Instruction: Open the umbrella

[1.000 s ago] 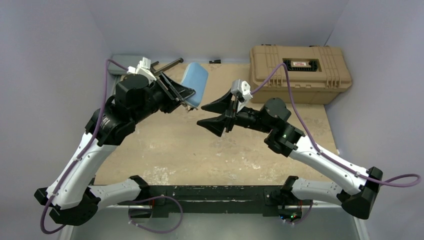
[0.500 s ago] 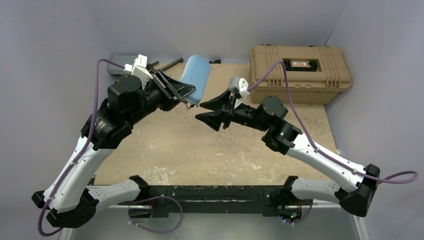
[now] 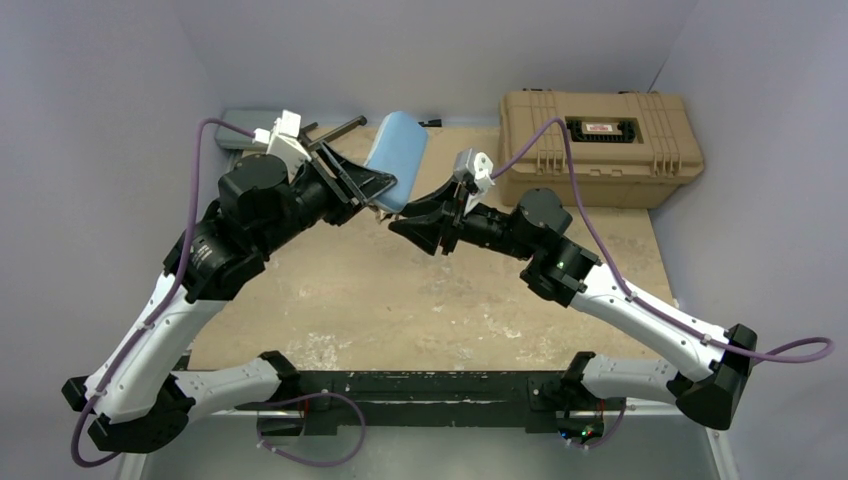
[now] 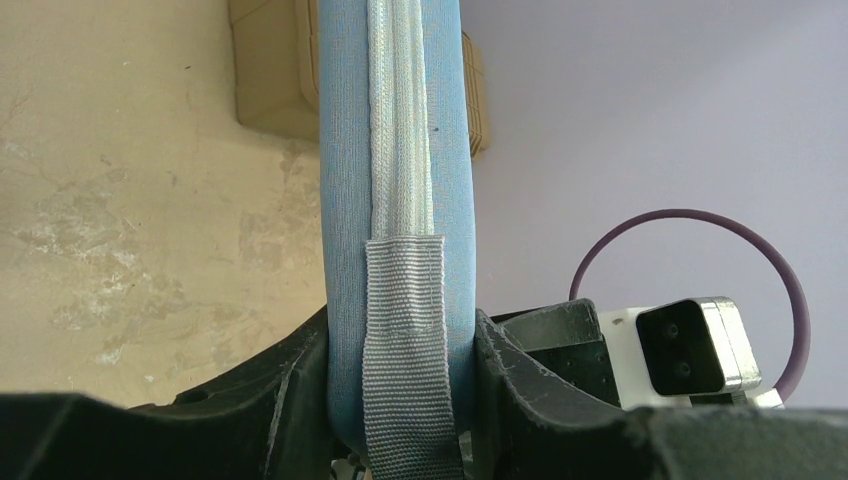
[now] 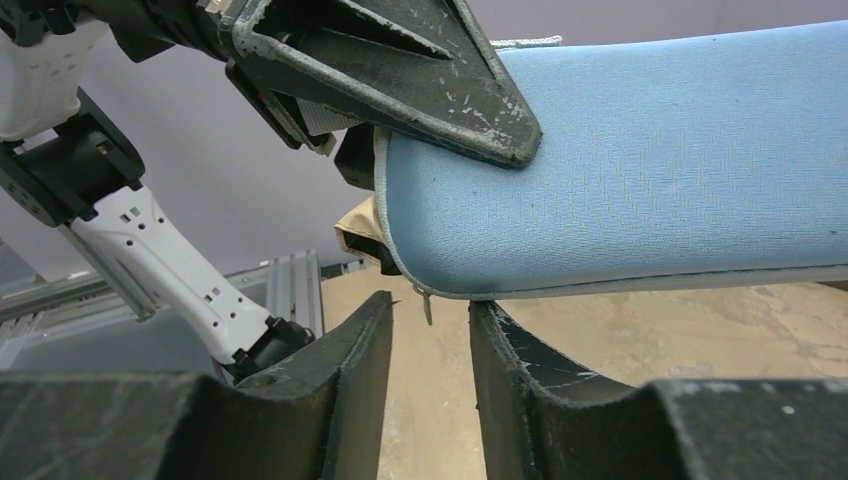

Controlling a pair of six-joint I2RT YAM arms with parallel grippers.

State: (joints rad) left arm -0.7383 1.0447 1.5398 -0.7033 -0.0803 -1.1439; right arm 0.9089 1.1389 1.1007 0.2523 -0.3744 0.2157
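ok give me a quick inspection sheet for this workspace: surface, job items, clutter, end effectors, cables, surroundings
surface: worn tan table with pale scuffs
job's things: umbrella not seen open; tan fabric peeks out at the end of the blue pouch, possibly it
clutter: tan toolbox at back right; dark bar at back left
end effectors: left end effector shut on the blue pouch, held off the table; right end effector open with a narrow gap, just under the pouch's corner
cables: purple cable looping along each arm
surroundings: plain grey walls
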